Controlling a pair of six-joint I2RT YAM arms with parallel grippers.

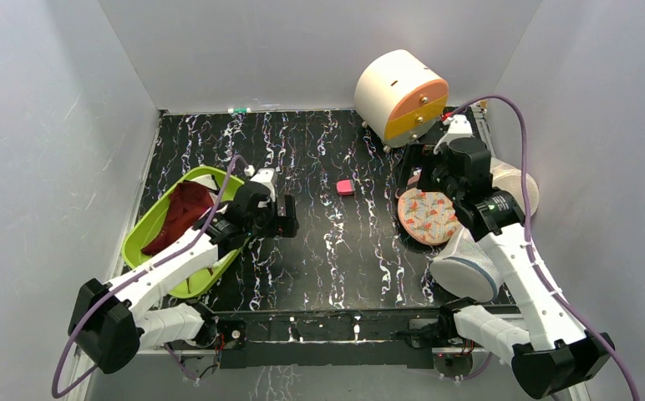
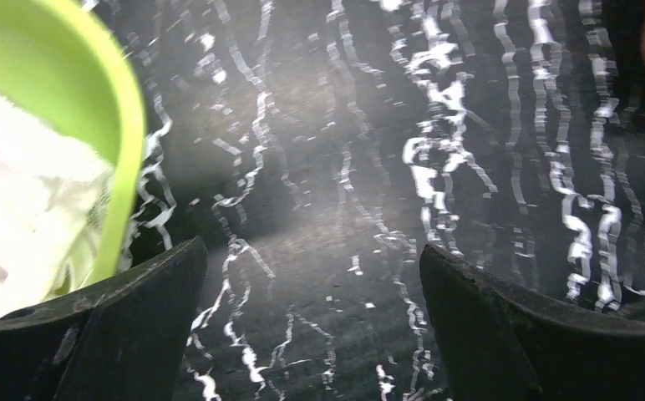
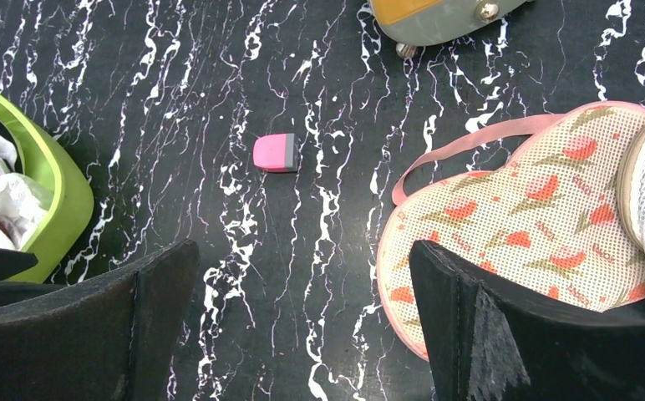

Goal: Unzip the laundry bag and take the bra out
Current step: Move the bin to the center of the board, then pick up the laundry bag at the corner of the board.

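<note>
A soft white crumpled cloth [image 1: 206,180] with a dark line along it lies in the green basket [image 1: 146,224], beside a dark maroon garment [image 1: 184,213]. It looks like a garment. It also shows in the right wrist view [image 3: 2,209] and the left wrist view [image 2: 18,209]. No bright red bra shows in any view. My left gripper [image 1: 286,219] is open and empty, low over bare table just right of the basket [image 2: 311,255]. My right gripper [image 1: 419,173] is open and empty [image 3: 302,251], above the table at the left edge of the orange floral piece [image 3: 545,200].
A stiff white mesh bag with a bluish rim [image 1: 467,266] lies under the right arm. Another white mesh bag [image 1: 515,188] sits behind it. A small pink block [image 1: 345,187] lies mid-table. A round cream cabinet [image 1: 401,96] stands at the back right.
</note>
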